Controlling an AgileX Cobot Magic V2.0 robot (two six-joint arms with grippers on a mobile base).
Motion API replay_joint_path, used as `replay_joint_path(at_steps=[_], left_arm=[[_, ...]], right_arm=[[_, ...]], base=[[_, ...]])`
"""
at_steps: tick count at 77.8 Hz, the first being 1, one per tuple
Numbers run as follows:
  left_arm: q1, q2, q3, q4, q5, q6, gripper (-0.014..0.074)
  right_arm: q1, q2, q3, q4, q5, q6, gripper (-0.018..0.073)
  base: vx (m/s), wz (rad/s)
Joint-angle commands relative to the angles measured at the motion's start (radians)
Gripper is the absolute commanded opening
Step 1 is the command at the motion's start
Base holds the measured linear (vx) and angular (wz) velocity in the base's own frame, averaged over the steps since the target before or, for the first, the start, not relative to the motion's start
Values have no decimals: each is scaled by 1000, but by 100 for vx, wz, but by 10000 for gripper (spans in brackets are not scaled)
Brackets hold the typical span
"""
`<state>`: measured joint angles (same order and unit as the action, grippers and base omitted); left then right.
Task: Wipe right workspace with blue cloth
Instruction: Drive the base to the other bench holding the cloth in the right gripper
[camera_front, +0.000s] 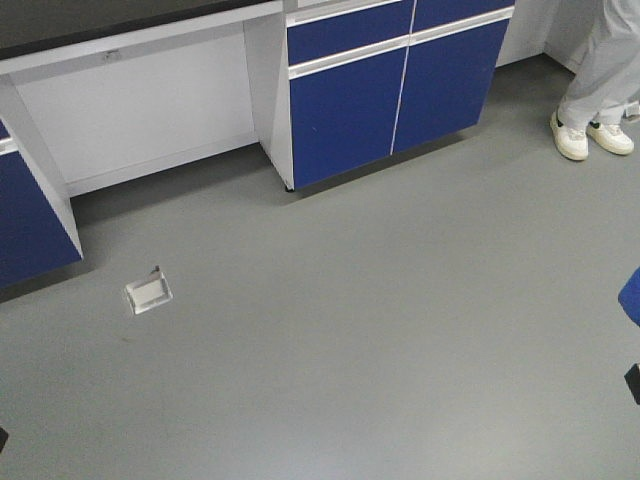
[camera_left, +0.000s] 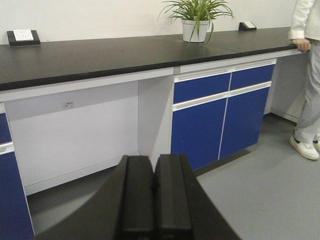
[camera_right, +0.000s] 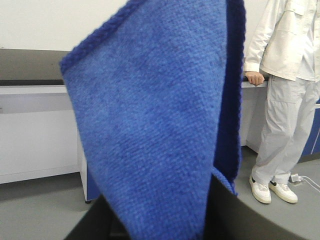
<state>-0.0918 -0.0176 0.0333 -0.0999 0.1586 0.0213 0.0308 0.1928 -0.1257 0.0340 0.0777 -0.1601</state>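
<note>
The room has a smooth grey floor (camera_front: 350, 330) and a pale wall (camera_left: 100, 17). A long black desk (camera_left: 100, 57) runs along the wall. Its top is dark and flat. A small white socket box (camera_left: 23, 37) in a black frame sits at the back of the desk, on the left. Farther along stands a green plant (camera_left: 196, 15) in a white pot, and another little box (camera_left: 247, 25) sits past it. Under the desk are blue cupboard doors (camera_front: 345, 115) with white strips, and beside them an open white gap. A small metal box (camera_front: 148, 292) is set into the floor.

A person (camera_right: 282, 90) in white clothes and white shoes (camera_front: 572, 137) stands at the far end, with one hand on the desk edge.

The right claw (camera_right: 160, 215) holds the blue cloth (camera_right: 155, 115). The cloth is fuzzy and hangs in a fold right in front of the right wrist camera, up in the air and away from the desk. In the front view only a blue corner shows at the right edge. The left claw (camera_left: 152, 165) is squeezed tight with nothing in it, and its two black fingers (camera_left: 136, 190) touch each other.
</note>
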Motion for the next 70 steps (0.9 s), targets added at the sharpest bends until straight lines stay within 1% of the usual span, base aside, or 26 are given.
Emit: replay_joint_path(at_steps=[1, 48, 70], left_arm=[[1, -9, -25, -4, -84, 1, -6], [1, -9, -25, -4, -84, 1, -6], [1, -9, -25, -4, -84, 1, -6]], right_arm=[[-5, 13, -29, -4, -96, -4, 0], [-5, 13, -29, -4, -96, -4, 0], [-5, 13, -29, -4, -96, -4, 0]], base=[[43, 4], [45, 8], [46, 33]])
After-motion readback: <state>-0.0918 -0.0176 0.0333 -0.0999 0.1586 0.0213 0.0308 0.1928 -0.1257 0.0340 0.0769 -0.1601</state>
